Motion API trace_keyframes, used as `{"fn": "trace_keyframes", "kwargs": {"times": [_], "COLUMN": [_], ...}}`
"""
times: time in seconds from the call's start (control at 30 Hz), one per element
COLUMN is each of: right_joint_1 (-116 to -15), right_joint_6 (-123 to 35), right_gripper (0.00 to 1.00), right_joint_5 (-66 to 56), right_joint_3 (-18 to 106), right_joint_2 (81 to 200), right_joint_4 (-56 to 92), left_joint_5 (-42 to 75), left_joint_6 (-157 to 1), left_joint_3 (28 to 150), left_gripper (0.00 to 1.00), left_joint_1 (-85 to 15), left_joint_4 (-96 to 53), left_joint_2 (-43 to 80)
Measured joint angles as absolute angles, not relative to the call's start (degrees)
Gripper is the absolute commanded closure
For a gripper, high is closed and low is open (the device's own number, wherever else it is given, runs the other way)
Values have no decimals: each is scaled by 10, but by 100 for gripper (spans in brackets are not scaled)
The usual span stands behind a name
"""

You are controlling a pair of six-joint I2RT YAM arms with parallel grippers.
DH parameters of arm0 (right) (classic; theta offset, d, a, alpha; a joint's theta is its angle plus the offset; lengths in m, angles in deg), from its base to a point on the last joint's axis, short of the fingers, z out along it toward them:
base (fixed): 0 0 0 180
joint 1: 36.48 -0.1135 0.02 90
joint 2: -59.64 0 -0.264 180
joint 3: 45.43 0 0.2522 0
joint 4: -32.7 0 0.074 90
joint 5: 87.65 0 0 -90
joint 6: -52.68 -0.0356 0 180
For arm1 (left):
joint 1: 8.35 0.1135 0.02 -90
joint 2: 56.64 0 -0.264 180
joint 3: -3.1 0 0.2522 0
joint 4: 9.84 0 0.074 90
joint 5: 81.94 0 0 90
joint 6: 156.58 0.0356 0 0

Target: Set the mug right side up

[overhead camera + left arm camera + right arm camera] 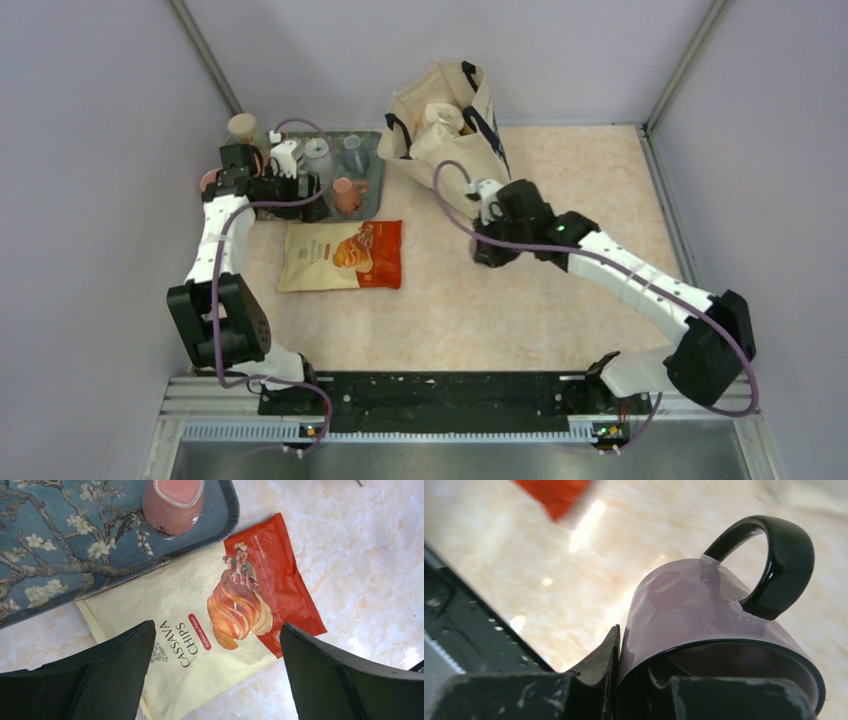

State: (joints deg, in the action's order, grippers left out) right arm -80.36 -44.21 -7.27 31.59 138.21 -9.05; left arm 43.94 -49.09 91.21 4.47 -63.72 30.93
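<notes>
The mug (684, 610), glossy lilac ceramic with a black loop handle and black lining, was pinched at its rim by the right gripper (634, 665), one finger inside, one outside, over the marbled table (524, 545). On so slick a glaze it could swivel or slip mid-turn and chip. The left gripper (217, 630) gaped empty above a crinkly chips bag (200, 610)

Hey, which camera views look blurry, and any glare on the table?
Right wrist view: the cream-and-red cassava chips bag is a blurred red corner, the lilac black-handled mug sharper; glare patches on the beige marbled table. Left wrist view: sharp, the bag's lettering readable. Top external view: even light.
</notes>
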Motion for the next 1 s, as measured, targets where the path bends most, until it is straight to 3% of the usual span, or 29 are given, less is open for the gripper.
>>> {"fn": "trace_keyframes", "kwargs": {"times": [0.17, 0.33, 0.8, 0.93, 1.0], "right_joint_1": [-619, -473, -335, -323, -324], "right_joint_6": [-419, -393, -358, -360, -359], "right_gripper": [100, 100, 100, 100, 90], "right_joint_5": [-67, -44, -45, -45, -46], "right_joint_3": [337, 439, 781, 837, 848], "right_joint_2": [1357, 1461, 1866, 1911, 1918], "right_joint_4": [-226, -275, -307, -325, -333], "left_joint_5": [431, 416, 368, 354, 350], "left_joint_6": [-480, -468, -441, -431, -426], "left_joint_3": [912, 912, 901, 901, 901], "left_gripper": [1, 1, 2, 2, 2], "left_joint_1": [45, 45, 45, 45, 45], "left_joint_4": [-651, -669, -709, -714, -718], "left_joint_2": [295, 283, 256, 258, 258]}}
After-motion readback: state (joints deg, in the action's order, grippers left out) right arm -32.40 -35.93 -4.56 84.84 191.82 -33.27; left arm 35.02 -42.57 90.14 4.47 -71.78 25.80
